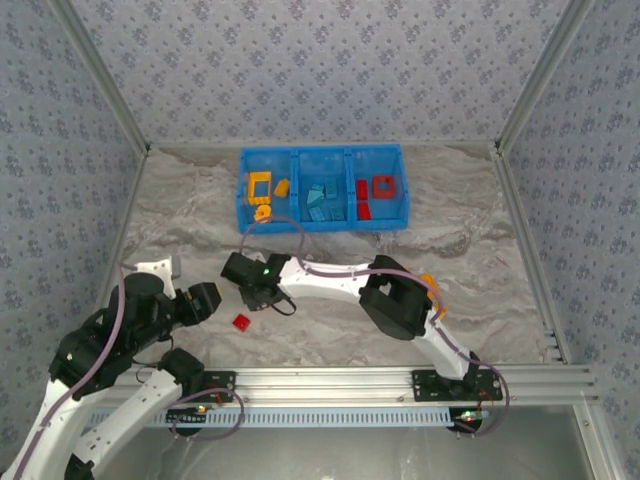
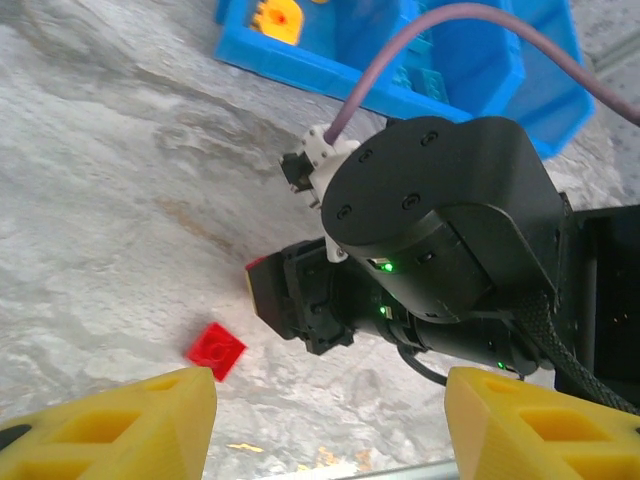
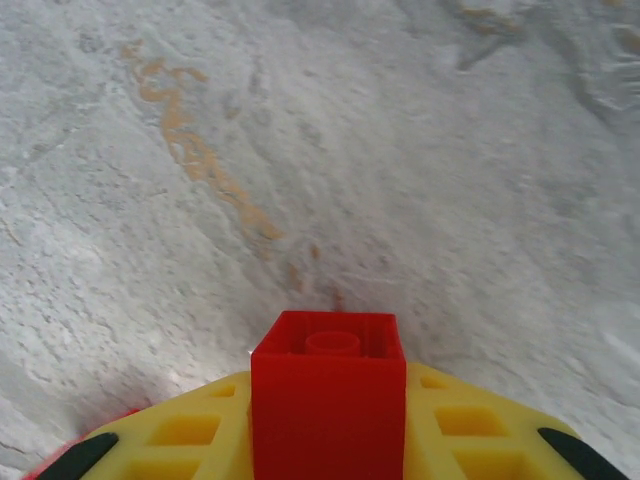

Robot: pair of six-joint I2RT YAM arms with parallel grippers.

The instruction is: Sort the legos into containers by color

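In the right wrist view my right gripper (image 3: 328, 445) is shut on a red lego (image 3: 328, 395), which stands between the yellow fingers (image 3: 185, 432) just above the table. From above, the right gripper (image 1: 260, 295) sits left of centre. A second red lego (image 1: 241, 321) lies loose on the table just in front of it, also seen from the left wrist (image 2: 216, 350). My left gripper (image 2: 330, 420) is open and holds nothing, raised at the near left (image 1: 205, 298). The blue container (image 1: 330, 224) at the back holds yellow, blue and red legos in its left, middle and right compartments.
The right arm's black wrist (image 2: 430, 230) and purple cable (image 2: 400, 50) cross close in front of the left gripper. The aluminium rail (image 1: 400, 380) runs along the near edge. Metal posts and patterned walls bound the marbled table on the sides and back.
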